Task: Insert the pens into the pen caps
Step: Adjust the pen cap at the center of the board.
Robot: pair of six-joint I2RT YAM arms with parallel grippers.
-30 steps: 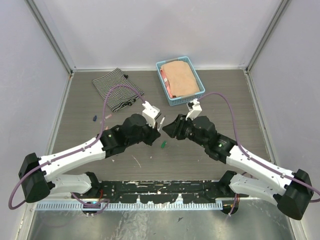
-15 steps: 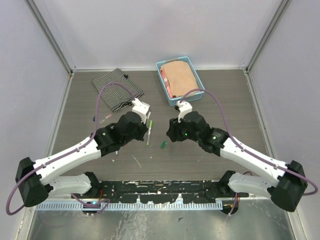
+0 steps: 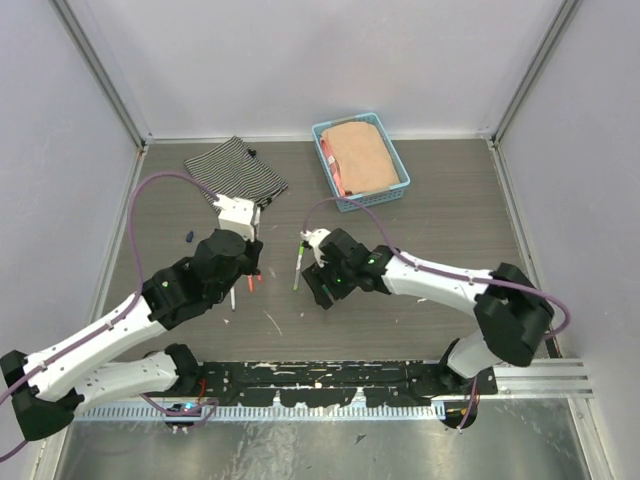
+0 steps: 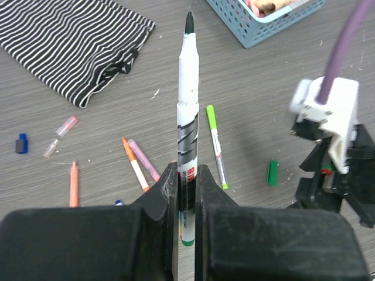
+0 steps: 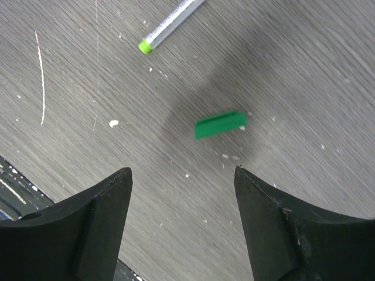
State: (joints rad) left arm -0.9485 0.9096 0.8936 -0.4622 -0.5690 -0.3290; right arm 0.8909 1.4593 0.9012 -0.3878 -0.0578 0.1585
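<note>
Swings the right hand (image 5: 181,175) low over the green cap (image 5: 220,125) on the counter (image 5: 293,58), centre frame, jaws spreading apart — ready to grasp; keeps the white pen (image 4: 187,99) clamped in the left hand (image 4: 186,175)

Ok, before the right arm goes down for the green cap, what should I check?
1. Left gripper shut on pen: ok.
2. Pen tip bare, pointing away from the gripper: ok.
3. Right gripper open: ok, jaws wide apart.
4. Green cap lying free on table: ok, nothing touches it.
5. Cap centred between the jaws: not ok, it sits toward one side.
6. Which end of the cap is open: cannot tell.
</note>
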